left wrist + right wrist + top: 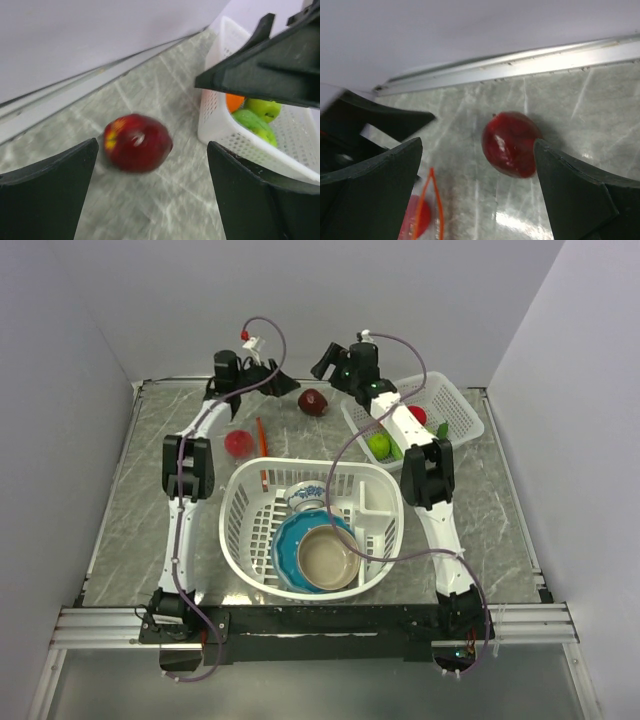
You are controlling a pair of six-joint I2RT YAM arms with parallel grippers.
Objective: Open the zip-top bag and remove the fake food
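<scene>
At upper centre we see a glossy dark-red plastic apple [314, 401] lying loose. The left gripper [150, 192] and right gripper [476, 190] both gape wide, holding nothing.

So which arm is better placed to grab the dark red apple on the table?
Probably the left. In its wrist view the apple lies between the fingers of the open left gripper. The right gripper, also open, has it off-centre, beside one finger.
</scene>
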